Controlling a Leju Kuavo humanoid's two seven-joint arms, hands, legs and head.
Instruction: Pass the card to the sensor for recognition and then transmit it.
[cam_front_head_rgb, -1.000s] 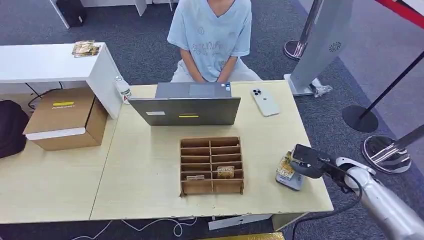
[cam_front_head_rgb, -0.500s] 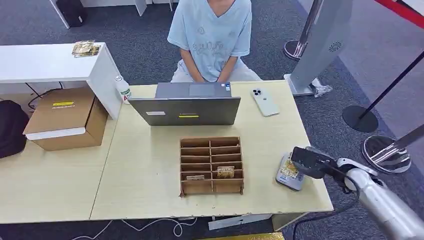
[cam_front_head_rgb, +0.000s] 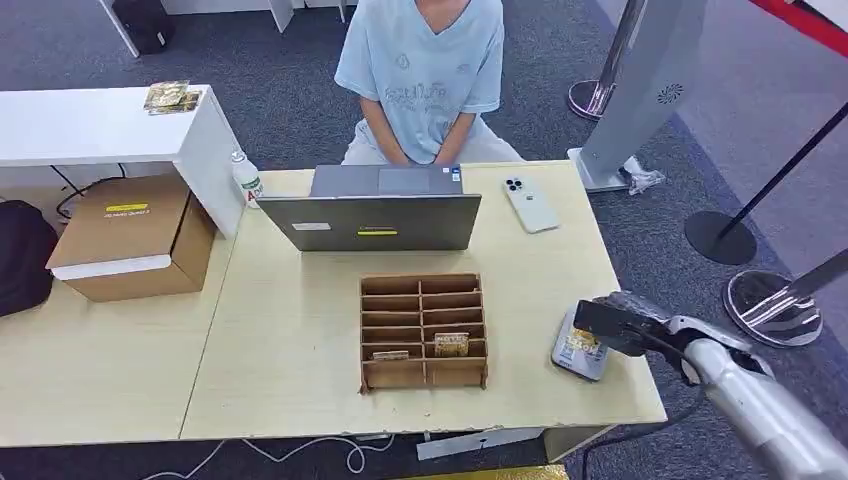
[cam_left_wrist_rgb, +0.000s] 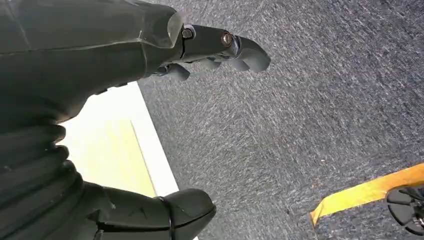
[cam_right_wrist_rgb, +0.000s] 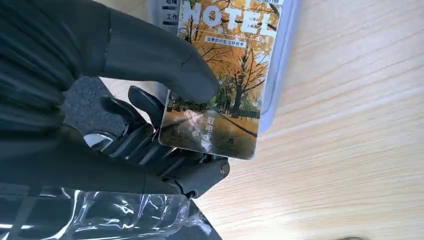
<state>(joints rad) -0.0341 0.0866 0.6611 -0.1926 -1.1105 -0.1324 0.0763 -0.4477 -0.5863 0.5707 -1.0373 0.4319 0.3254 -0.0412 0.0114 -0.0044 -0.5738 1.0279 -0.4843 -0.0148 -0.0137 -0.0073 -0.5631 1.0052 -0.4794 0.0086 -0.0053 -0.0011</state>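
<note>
At four o'clock on the table (cam_front_head_rgb: 300, 330), the right hand (cam_front_head_rgb: 605, 325) pinches the thin, stiff, probably slippery card (cam_right_wrist_rgb: 225, 75) by its edge over the sensor (cam_right_wrist_rgb: 282, 65); the left hand (cam_left_wrist_rgb: 125, 100) hangs open, holding nothing.

We are noting the card (cam_right_wrist_rgb: 227, 85) showing orange autumn trees under white "HOTEL" lettering, the sensor (cam_right_wrist_rgb: 280, 65) showing pale grey, the surface (cam_front_head_rgb: 290, 330) showing light wood grain, and the right hand (cam_right_wrist_rgb: 125, 100) showing dark grey.
</note>
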